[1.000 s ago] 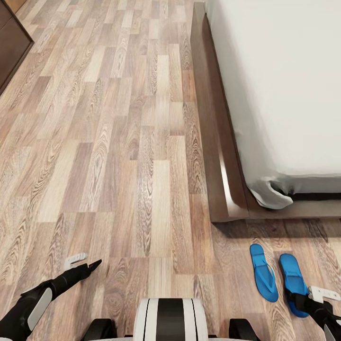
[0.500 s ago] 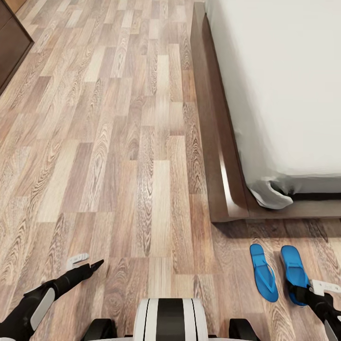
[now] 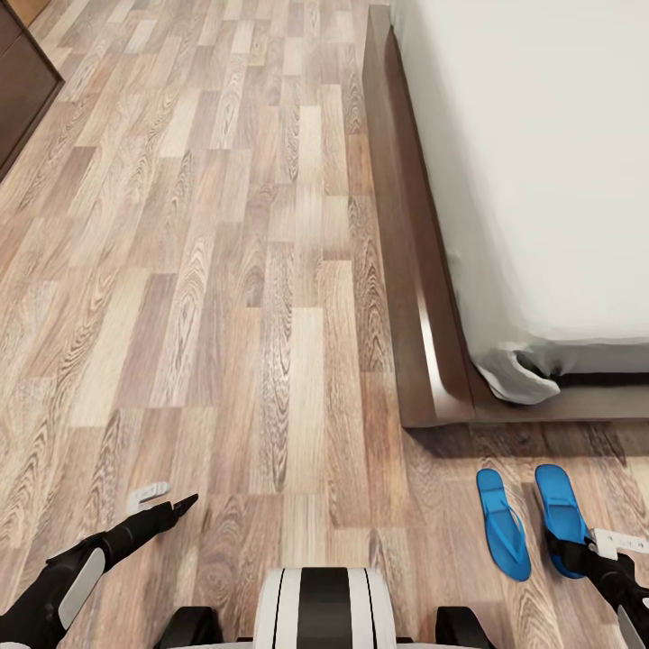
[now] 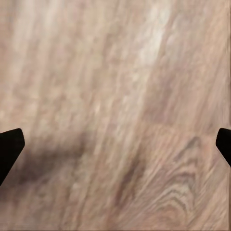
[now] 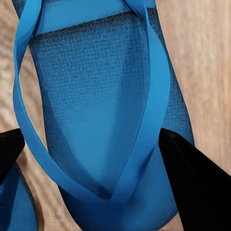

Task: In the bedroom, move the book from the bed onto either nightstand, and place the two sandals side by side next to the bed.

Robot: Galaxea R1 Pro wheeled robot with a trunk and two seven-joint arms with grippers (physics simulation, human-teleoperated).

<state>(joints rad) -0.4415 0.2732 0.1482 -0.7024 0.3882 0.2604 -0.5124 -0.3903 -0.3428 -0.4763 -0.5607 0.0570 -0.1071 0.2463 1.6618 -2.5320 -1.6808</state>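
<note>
Two blue sandals [image 3: 503,524] lie side by side on the wood floor [image 3: 225,297], just off the foot corner of the bed [image 3: 541,180]. Right hand [image 5: 103,149] is over the sandal farther from the robot's centreline [image 3: 561,514], fingers closed on its thong strap, gripping the sandal. Left hand [image 4: 115,144] is wide open over bare floor, holding nothing.

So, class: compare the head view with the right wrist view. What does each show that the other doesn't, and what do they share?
Head view alone: the bed, the left claw over bare floor, a dark cabinet at the far left, and the two sandals lying side by side past the bed's foot. Right wrist view alone: the sandal's thong straps and textured sole up close. Both: the right claw over the right-hand sandal.
</note>
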